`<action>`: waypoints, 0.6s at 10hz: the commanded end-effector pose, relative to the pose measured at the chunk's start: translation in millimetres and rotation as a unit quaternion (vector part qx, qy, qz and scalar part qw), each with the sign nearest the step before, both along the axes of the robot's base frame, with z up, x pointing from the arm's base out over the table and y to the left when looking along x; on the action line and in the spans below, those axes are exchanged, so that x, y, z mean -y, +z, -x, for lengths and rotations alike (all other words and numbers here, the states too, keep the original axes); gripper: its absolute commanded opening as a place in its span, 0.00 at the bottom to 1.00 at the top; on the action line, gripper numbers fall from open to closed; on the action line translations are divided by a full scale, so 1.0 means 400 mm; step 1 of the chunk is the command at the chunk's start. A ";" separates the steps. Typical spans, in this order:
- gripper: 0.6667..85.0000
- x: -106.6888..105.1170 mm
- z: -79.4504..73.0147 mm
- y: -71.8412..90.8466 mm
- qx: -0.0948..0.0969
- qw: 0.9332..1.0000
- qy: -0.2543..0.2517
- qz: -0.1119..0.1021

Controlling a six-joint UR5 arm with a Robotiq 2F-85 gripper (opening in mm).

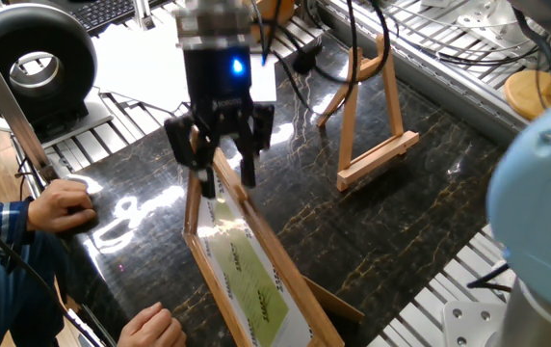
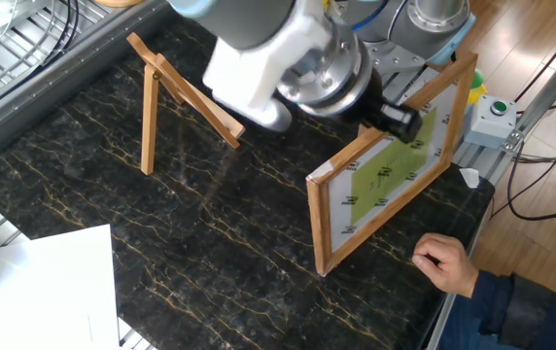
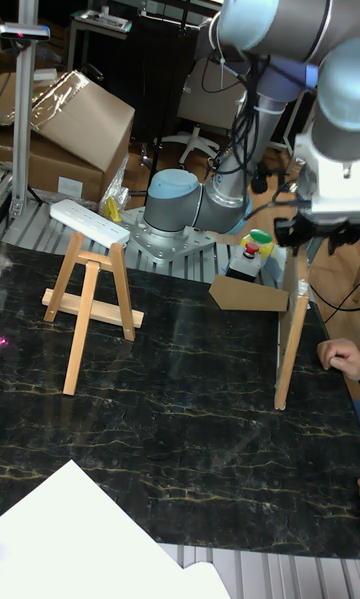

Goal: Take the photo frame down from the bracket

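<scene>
The photo frame stands on the dark marble table, propped on its own back leg. Its glass front with the yellow-green picture shows in the other fixed view; the tall fixed view shows the frame edge-on. My gripper hangs just above the frame's upper edge, open, with a finger on each side and apart from the wood. In the other fixed view the wrist hides the fingers. The bracket, a small wooden easel, stands bare well away from the frame.
A person's hands rest at the table edge near the frame. A white paper sheet lies at one corner. A red stop button box sits behind the frame. A round wooden base lies off the marble.
</scene>
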State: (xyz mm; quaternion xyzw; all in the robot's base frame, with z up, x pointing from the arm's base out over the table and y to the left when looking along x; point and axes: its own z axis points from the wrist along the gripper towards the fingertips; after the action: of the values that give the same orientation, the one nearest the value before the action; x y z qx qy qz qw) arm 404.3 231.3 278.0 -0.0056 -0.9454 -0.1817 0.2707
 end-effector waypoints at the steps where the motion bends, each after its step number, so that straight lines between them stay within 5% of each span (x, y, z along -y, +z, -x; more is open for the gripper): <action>1: 0.64 0.031 -0.008 0.134 -0.004 1.000 0.009 -0.019; 3: 0.58 0.159 -0.028 0.162 0.022 0.998 0.053 0.016; 5: 0.21 0.222 -0.100 0.139 0.076 0.995 0.032 0.060; 6: 0.01 0.275 -0.155 0.112 0.115 0.988 0.015 0.105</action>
State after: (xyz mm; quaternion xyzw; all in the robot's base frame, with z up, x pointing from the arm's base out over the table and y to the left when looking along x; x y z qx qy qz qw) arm 435.1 162.1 323.0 0.0179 -0.9661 -0.1298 0.2223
